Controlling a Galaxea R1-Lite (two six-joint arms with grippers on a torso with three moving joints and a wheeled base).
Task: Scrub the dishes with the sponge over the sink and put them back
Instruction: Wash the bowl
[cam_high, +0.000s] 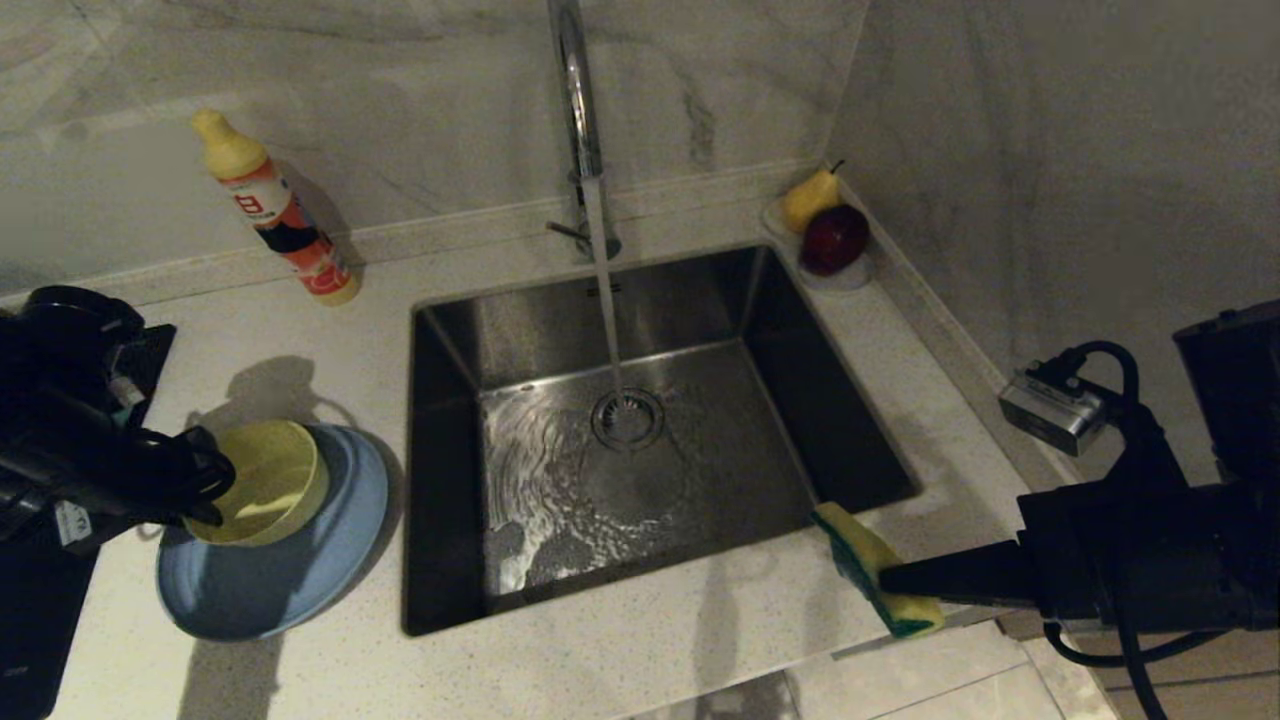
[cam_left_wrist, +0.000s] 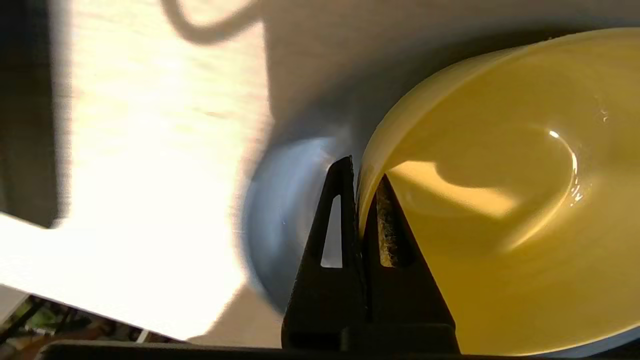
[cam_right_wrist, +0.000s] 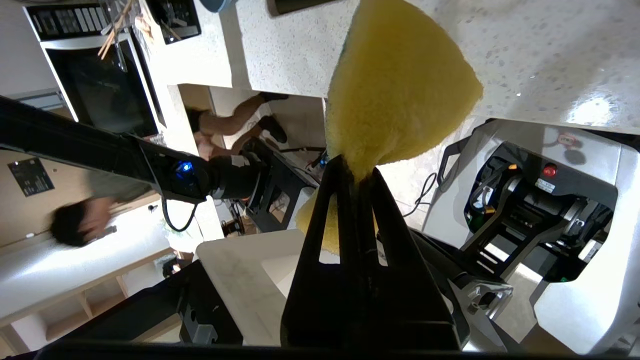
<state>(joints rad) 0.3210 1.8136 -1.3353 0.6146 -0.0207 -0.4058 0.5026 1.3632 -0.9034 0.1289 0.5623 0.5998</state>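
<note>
A yellow bowl (cam_high: 265, 482) sits tilted on the periwinkle-blue plate (cam_high: 300, 575), on the counter left of the sink (cam_high: 640, 420). My left gripper (cam_high: 205, 480) is shut on the bowl's near rim, one finger inside and one outside; the left wrist view shows the yellow bowl (cam_left_wrist: 500, 200) pinched at my left gripper (cam_left_wrist: 361, 172), with the plate (cam_left_wrist: 285, 210) below. At the sink's front right corner my right gripper (cam_high: 890, 580) is shut on the sponge (cam_high: 875, 565), yellow with a green layer. In the right wrist view the sponge (cam_right_wrist: 395, 85) is squeezed in my right gripper (cam_right_wrist: 356, 172). A teal-blue bowl is just in view at the far left, mostly hidden behind my left arm.
Water runs from the chrome faucet (cam_high: 575, 100) onto the drain strainer (cam_high: 628, 417). A dish-soap bottle (cam_high: 275, 210) stands at the back left. A clear dish with a pear (cam_high: 810, 195) and a dark red fruit (cam_high: 835, 238) sits at the back right corner.
</note>
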